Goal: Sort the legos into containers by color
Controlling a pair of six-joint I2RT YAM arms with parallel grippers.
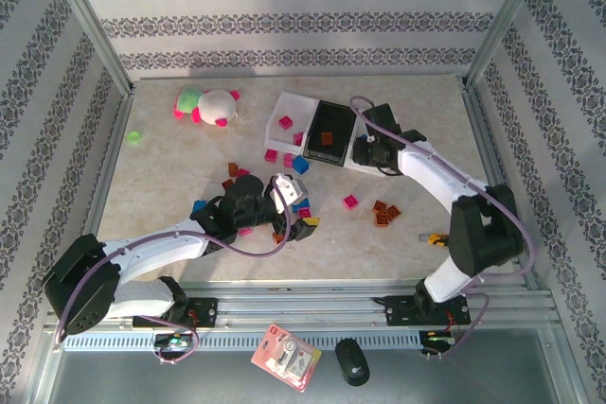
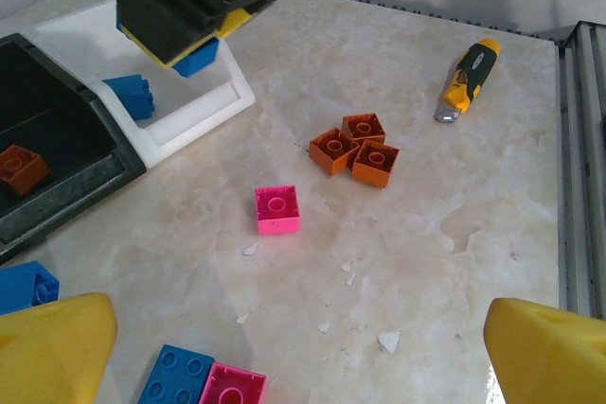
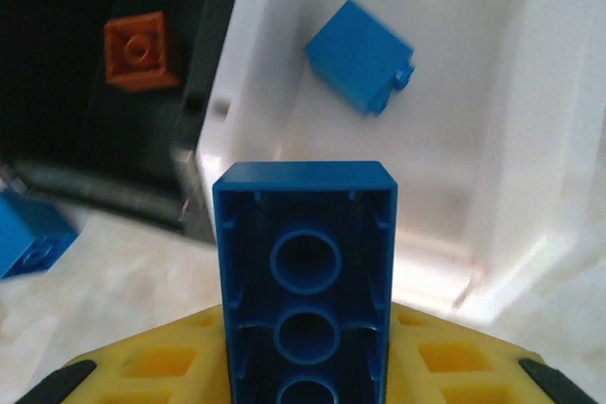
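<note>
My right gripper (image 1: 365, 149) (image 3: 303, 347) is shut on a long blue lego (image 3: 303, 262), its hollow underside facing the camera. It hangs over the right white container (image 3: 492, 130) (image 2: 204, 111), where another blue lego (image 3: 360, 54) lies. The black container (image 1: 329, 132) (image 3: 76, 139) holds an orange-brown lego (image 3: 142, 49). The left white container (image 1: 289, 113) holds pink ones. My left gripper (image 1: 305, 205) (image 2: 303, 366) stands wide open high over the table, nothing between its yellow fingertips (image 2: 47, 352). Ahead of it lie a pink lego (image 2: 277, 210) and three orange-brown legos (image 2: 355, 149); a blue and a pink lego (image 2: 180, 380) sit close by.
A yellow-grey utility knife (image 2: 464, 78) (image 1: 434, 238) lies at the right near the table edge. A pink-white plush toy (image 1: 208, 104) and a small green piece (image 1: 134, 137) sit at the far left. More loose legos (image 1: 237, 172) are scattered mid-table. Frame posts and walls ring the table.
</note>
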